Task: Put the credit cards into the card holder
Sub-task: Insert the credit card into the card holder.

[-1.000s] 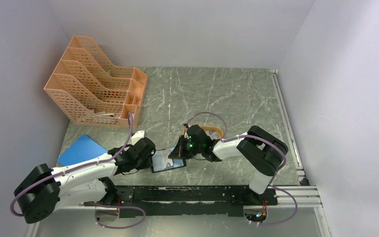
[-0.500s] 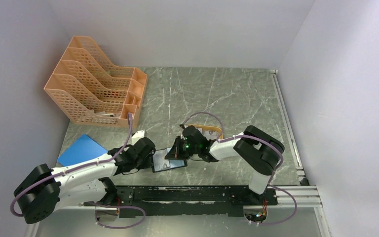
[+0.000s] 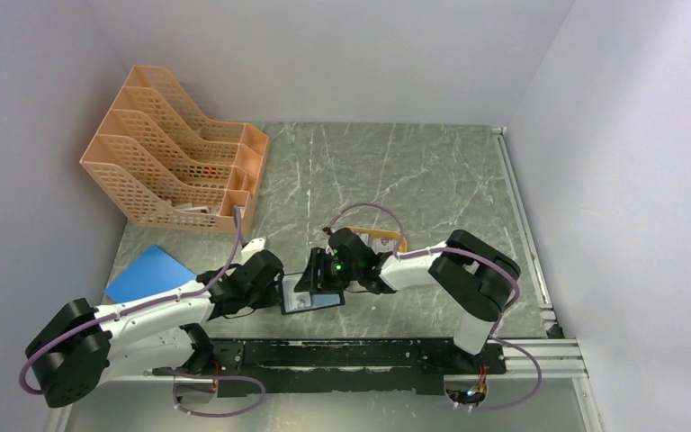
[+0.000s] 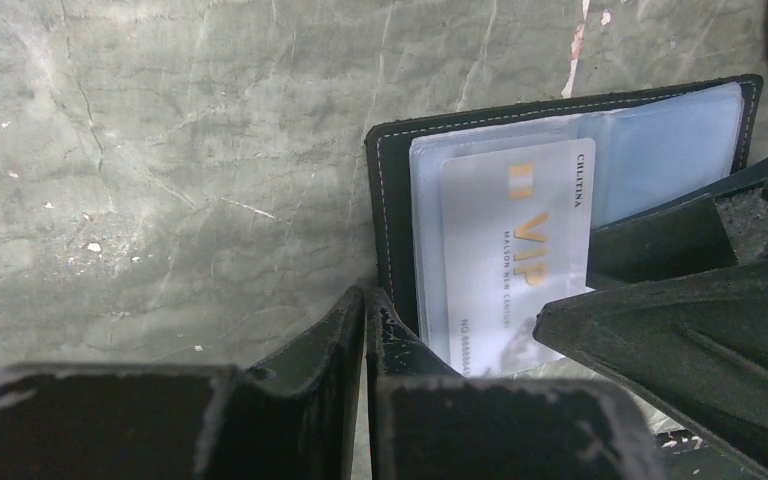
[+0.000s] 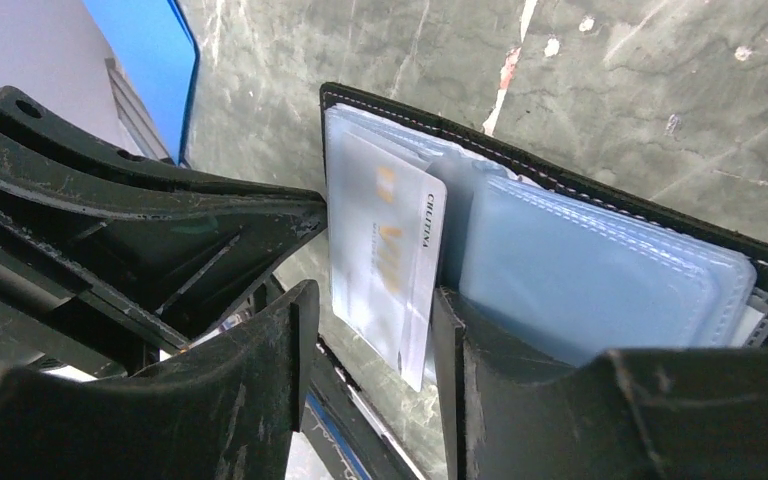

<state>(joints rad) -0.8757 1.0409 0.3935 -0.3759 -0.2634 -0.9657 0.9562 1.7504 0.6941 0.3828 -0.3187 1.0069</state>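
**A:** Where is the card holder point(image 4: 385, 190)?

**B:** It lies open and flat on the table point(image 3: 432, 180), near the front edge, between the two claws. One card point(image 4: 505, 250) sits partly in a clear pocket on the half nearest the left claw point(image 4: 365, 310). One end of it sticks out past the rim.

**A:** What do the wrist views add?

**B:** From above, the right claw point(image 5: 375, 300) hides only a small part of the holder. The left wrist view shows gold letters "VIP" on the pale card. The right wrist view shows a stack of clear pockets point(image 5: 600, 280) on the other half and a blue sheet point(image 5: 155, 50) further off.

**A:** And the claws?

**B:** The right claw is released. Its fingers stand apart with the card in the gap, and one finger is touching its long edge. The left claw is clenched at the holder's outer edge. I cannot tell whether leather is pinched inside.

**A:** Is there room to move?

**B:** Much table lies beyond the holder. The orange file racks point(image 3: 171, 153) stand well apart, at the back left. The black rail point(image 3: 351, 351) is close on the near side.

**A:** Materials?

**B:** The holder is black and leather-like, with pale stitching. The pockets are glossy soft plastic. The table looks like grey-green stone with white veins.
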